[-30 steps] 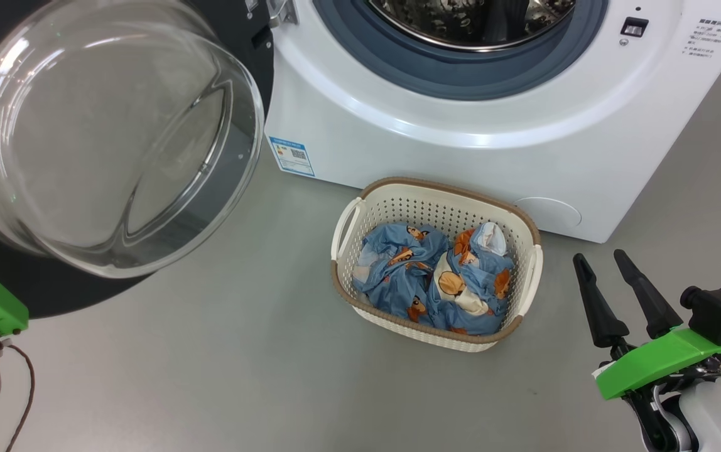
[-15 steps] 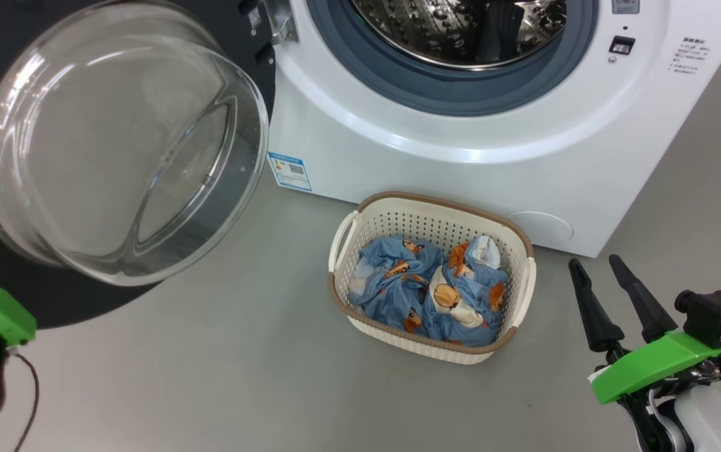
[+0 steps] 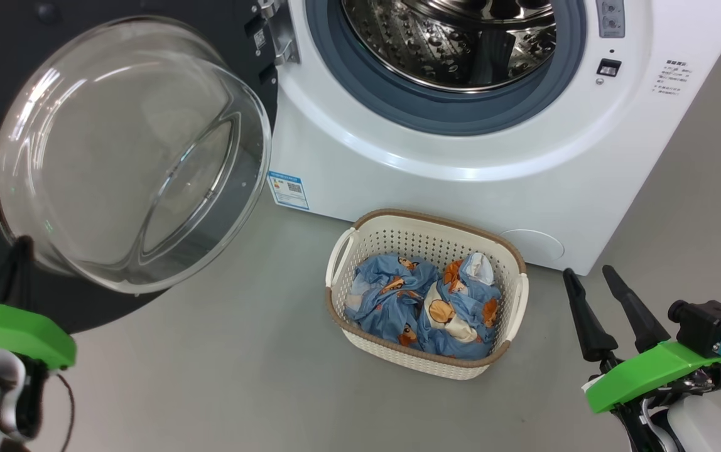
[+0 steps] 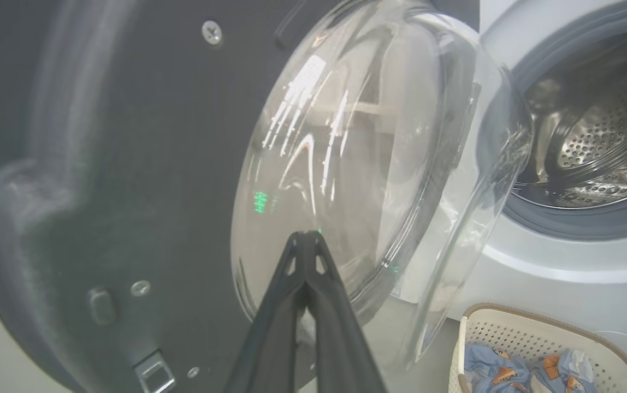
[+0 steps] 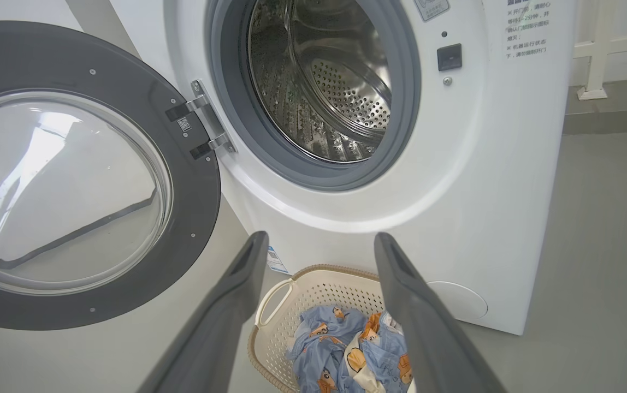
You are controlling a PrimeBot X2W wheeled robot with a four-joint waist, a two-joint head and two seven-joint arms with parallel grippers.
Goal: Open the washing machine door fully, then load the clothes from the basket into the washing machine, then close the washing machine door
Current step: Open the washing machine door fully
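Currently clothes in basket lie left of the right pincer, spread wide, nearer arm; left pincer shut, empty, beside door.

Plain grey floor here, big white washing machine parked at the far side, basket sitting just in front of it.
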